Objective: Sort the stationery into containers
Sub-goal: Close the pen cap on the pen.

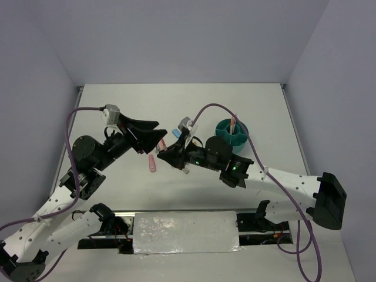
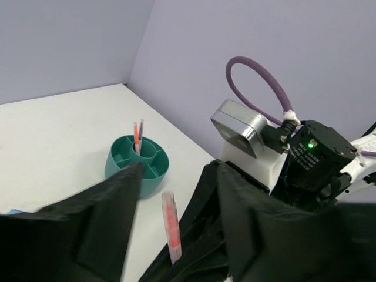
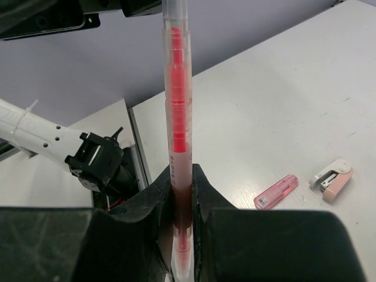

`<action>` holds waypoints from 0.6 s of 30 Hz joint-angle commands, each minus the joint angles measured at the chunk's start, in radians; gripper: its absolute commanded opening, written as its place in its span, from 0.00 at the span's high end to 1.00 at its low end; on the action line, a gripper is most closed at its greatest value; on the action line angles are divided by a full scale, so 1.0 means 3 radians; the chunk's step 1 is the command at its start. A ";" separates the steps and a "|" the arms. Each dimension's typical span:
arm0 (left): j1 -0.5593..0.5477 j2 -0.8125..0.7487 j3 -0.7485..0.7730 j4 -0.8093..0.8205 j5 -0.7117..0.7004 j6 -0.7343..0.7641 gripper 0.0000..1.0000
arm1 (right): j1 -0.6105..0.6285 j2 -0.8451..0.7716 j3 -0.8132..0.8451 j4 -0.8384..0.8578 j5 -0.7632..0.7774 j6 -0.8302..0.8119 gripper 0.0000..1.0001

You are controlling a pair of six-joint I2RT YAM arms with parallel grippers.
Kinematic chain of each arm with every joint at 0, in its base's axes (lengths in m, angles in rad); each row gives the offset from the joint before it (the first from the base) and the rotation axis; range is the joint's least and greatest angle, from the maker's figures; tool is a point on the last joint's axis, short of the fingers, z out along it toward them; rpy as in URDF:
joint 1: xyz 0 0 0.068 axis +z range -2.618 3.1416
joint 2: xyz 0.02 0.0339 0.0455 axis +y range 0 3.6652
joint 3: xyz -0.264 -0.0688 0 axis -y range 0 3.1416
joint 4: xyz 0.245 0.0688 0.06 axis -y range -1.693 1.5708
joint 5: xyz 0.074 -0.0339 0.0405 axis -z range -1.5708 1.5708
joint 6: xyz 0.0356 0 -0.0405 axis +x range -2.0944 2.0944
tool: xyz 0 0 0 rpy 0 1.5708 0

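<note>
- The right end effector [image 3: 179,176] is clamped on a clear pen [image 3: 176,106] with an orange-red core. The pinch sits low on the barrel, so most of the pen sticks out past the fingers.
- The left end effector [image 1: 155,134] is spread apart with nothing in it. It's parked just beside the right one, at about 11 o'clock from it in the top view.
- The teal cup [image 2: 116,165] is at roughly 2 o'clock from the held pen in the top view, a little way off. Two pens [image 2: 137,136] are standing in its middle compartment.
- Waiting on the surface [image 1: 117,111] are a pink oblong piece [image 3: 276,192] and a small white and pink block [image 3: 332,179]. In the right wrist view the block lies just beside the pink piece, at its 3 o'clock.
- What I'd worry about from here:
  - With such a low grip, that long free end could pivot or slide in the fingers if the arm swings fast.
  - The free end could then hit the rim instead of dropping in, and might shove or tip the cup.
  - If it's aimed at the middle slot, it could knock into the pens in there and jam, or lever them out.
  - The two arms are really close, so a turn toward the cup could clip the pen, or the wrist, on the left fingers.
  - Letting go too high could make it bounce out.
</note>
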 commanded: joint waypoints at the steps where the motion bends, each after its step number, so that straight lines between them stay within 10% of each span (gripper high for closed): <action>1: -0.0013 0.0091 0.0113 0.0039 -0.0090 0.0033 0.37 | -0.0001 0.0020 0.0169 0.0085 -0.0061 -0.0036 1.00; 11: -0.0013 0.0107 -0.0036 0.0018 -0.0014 -0.0049 0.72 | -0.0001 0.0010 0.0317 -0.0028 -0.0015 -0.0092 1.00; 15: -0.0013 0.0076 -0.0153 0.0089 0.0134 -0.0166 1.00 | -0.0042 0.0076 0.0516 -0.0063 -0.0015 -0.0087 1.00; 18: -0.0008 0.0071 -0.0291 0.0151 0.0267 -0.0243 1.00 | -0.0154 0.0158 0.0705 -0.0079 -0.0025 -0.0046 1.00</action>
